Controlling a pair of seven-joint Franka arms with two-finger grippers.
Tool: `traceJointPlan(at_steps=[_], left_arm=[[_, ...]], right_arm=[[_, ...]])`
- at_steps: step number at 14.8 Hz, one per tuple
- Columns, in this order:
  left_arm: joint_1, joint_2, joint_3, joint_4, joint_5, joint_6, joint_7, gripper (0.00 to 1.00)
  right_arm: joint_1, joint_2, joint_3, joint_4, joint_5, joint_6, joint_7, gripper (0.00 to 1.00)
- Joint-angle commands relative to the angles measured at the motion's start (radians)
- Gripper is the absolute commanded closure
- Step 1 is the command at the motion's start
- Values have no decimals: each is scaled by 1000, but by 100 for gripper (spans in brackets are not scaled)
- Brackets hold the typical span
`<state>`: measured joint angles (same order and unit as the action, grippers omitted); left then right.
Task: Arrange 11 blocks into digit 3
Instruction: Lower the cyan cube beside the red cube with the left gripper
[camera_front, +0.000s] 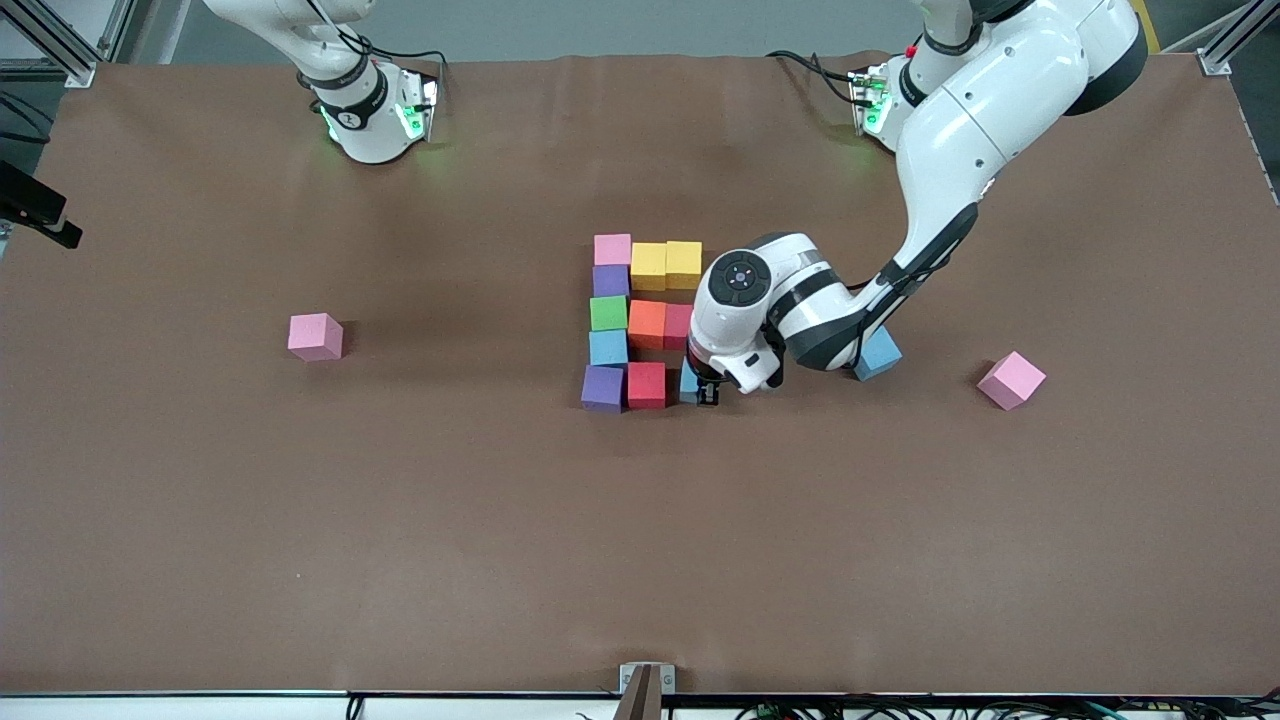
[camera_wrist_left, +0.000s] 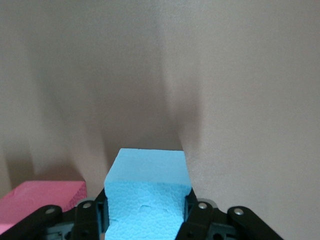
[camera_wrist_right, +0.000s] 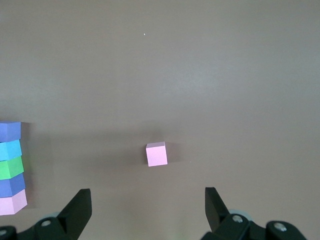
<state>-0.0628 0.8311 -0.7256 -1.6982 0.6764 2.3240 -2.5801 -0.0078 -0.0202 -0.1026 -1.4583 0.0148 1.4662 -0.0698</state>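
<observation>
The digit 3 figure (camera_front: 640, 320) lies mid-table. Its spine is pink (camera_front: 612, 249), purple (camera_front: 610, 281), green (camera_front: 608, 313), light blue (camera_front: 607, 347) and purple (camera_front: 602, 388) blocks. Two yellow blocks (camera_front: 666, 265) form one bar, an orange (camera_front: 646, 323) and a red one (camera_front: 678, 325) another. My left gripper (camera_front: 708, 393) is shut on a light blue block (camera_wrist_left: 147, 195), low at the table beside the red block (camera_front: 646, 385) of the nearest bar. My right gripper (camera_wrist_right: 147, 200) is open and empty, high over a loose pink block (camera_wrist_right: 156, 153).
A loose pink block (camera_front: 315, 336) lies toward the right arm's end. Another pink block (camera_front: 1011, 379) lies toward the left arm's end. A light blue block (camera_front: 878, 355) sits partly hidden under the left arm. The right arm waits, its hand partly in the front view, at the left edge.
</observation>
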Motion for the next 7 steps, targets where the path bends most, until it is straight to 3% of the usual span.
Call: traceJointPlan(at_steps=[1,7], left_arm=[[-15,0,14,6,17,18,-72,93],[-43,3,15,8,5,18,-124,93]], right_arm=[[5,3,-2,10,-4,-3,-7,0],[5,3,-2,10,-4,-4,-7,0]])
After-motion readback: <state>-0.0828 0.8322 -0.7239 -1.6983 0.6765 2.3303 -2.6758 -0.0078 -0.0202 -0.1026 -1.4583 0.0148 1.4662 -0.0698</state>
